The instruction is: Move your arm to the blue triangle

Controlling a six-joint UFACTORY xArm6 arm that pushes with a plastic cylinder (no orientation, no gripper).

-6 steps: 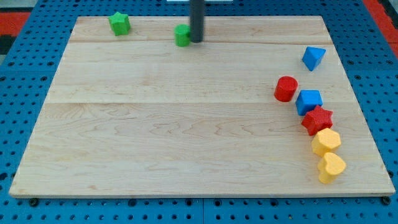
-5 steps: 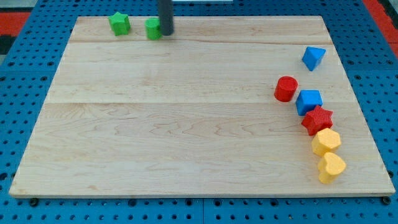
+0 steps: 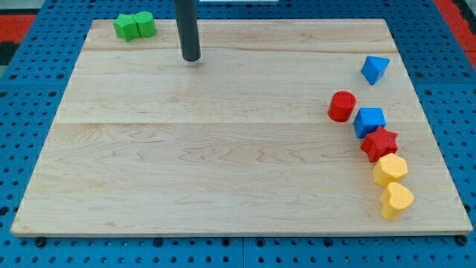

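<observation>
Noting my tip (image 3: 191,58) bare, touching no block, at the board's upper left-centre; the blue triangle (image 3: 374,69) lies well apart toward the view's right, slightly lower, above the red cylinder (image 3: 342,106).

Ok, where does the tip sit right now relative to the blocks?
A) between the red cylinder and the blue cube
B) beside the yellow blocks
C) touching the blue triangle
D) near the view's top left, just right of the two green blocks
D: my tip stands on bare wood right of the two green blocks, clear of them, with the blue triangle far off toward the view's right.
</observation>
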